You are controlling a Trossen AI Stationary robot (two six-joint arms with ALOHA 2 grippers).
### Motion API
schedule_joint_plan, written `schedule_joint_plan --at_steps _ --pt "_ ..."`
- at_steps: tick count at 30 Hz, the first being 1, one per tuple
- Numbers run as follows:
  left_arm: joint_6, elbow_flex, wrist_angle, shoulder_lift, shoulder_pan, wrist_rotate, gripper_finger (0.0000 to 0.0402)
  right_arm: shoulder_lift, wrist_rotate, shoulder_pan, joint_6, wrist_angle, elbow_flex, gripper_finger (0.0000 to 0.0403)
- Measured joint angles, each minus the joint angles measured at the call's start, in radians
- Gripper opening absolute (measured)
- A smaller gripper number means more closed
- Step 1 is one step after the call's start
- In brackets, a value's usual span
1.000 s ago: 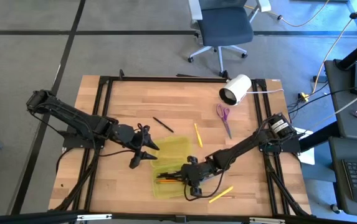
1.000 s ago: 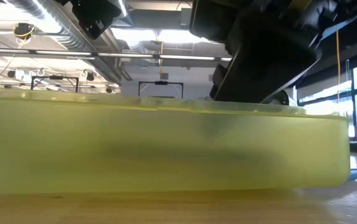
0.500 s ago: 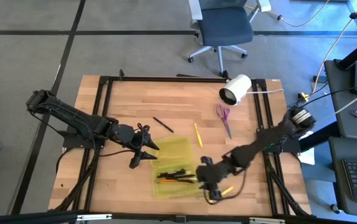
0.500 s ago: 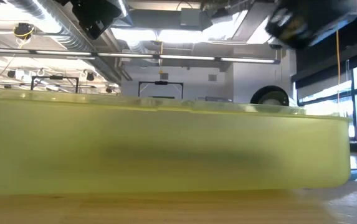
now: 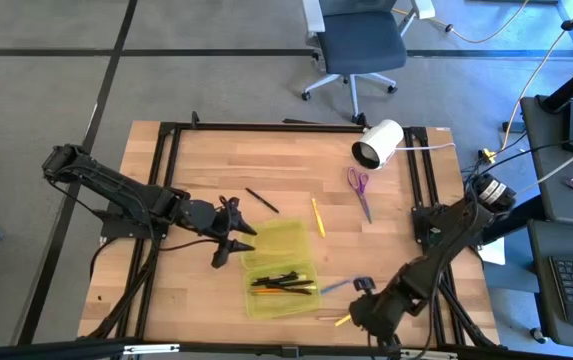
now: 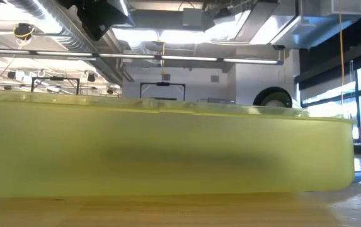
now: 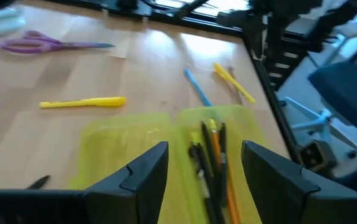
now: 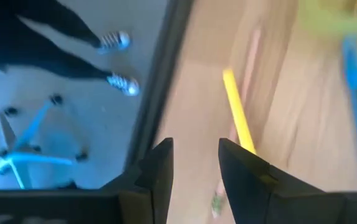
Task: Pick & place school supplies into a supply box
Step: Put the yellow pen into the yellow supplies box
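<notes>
The translucent yellow-green plastic pencil case [image 5: 278, 270] sits near the table's front edge, lid open, with a bunch of thin pens and pencils [image 5: 284, 285] lying in it. Right of it lie a blue pen [image 5: 334, 287] and a yellow pencil [image 5: 342, 320]. Behind it are a yellow marker [image 5: 318, 216], purple-handled scissors [image 5: 358, 191] and a white cylinder [image 5: 379, 143].

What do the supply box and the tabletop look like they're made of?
Supply box: likely plastic, translucent yellow-green with a smooth finish; the pens inside show dimly through its wall in the low view. Table: apparently wood, light butcher-block strips with visible grain, matte, in a black metal-looking frame.
</notes>
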Motion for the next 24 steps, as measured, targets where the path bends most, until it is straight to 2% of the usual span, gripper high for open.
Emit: schedule_joint_plan --at_steps 7,24 --pt "0.0 0.0 0.001 0.0 0.0 -0.097 0.0194 0.043 0.004 0.014 -0.006 -0.144 0.0 0.0127" --pt "-0.001 0.0 -0.001 0.0 0.0 -0.106 0.0196 0.137 0.073 0.014 -0.059 -0.188 -0.001 0.0127"
